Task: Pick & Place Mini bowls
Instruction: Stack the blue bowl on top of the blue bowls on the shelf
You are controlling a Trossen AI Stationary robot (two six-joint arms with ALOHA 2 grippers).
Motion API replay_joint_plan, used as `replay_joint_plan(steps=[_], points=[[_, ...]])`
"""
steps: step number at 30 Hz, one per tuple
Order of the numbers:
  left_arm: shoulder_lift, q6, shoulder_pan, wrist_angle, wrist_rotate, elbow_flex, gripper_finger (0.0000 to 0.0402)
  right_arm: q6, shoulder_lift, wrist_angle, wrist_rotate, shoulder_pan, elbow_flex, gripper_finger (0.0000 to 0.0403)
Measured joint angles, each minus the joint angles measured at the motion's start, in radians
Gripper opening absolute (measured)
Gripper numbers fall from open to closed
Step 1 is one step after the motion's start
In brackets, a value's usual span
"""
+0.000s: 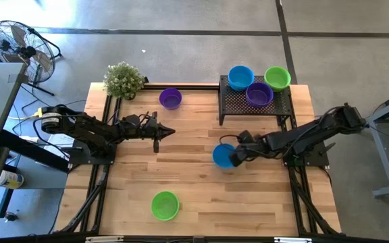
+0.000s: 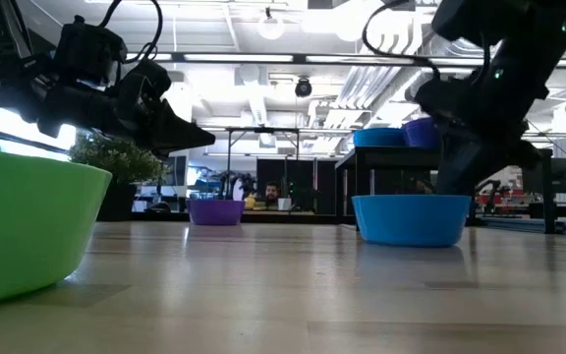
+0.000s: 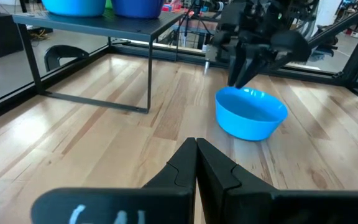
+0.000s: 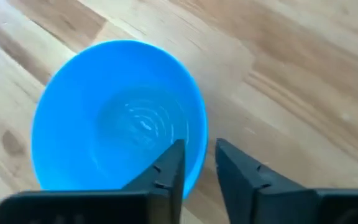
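The blue bowl (image 1: 223,155), resting mid-surface (image 1: 194,182), is being straddled at its rim by the right pincer (image 4: 196,163), slightly parted for gripping, while the clenched left pincer (image 1: 169,131) is being kept clear.

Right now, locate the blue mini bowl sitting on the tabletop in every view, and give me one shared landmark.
High view: blue bowl on the table, right of centre, at the right gripper.
Low view: right of centre, upright on the wood.
Left wrist view: right of centre, under the right arm.
Right wrist view: fills the left half; one finger inside the rim, one outside.
Landmark: the black mesh stand, just behind it.
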Motion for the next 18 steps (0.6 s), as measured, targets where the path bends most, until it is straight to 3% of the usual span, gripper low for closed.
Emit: replay_joint_plan(steps=[5,10,18], points=[[0.000,0.000,0.000,-0.001,0.000,0.000,0.0001,-0.182,-0.060,-0.064,0.047,0.019,0.058,0.0133],[0.000,0.000,0.000,-0.001,-0.001,0.000,0.0001,-0.543,-0.060,-0.026,0.049,0.101,0.121,0.0151],[0.000,0.007,0.000,-0.007,-0.004,0.000,0.0001,-0.703,0.155,-0.085,-0.045,0.174,0.254,0.0156]])
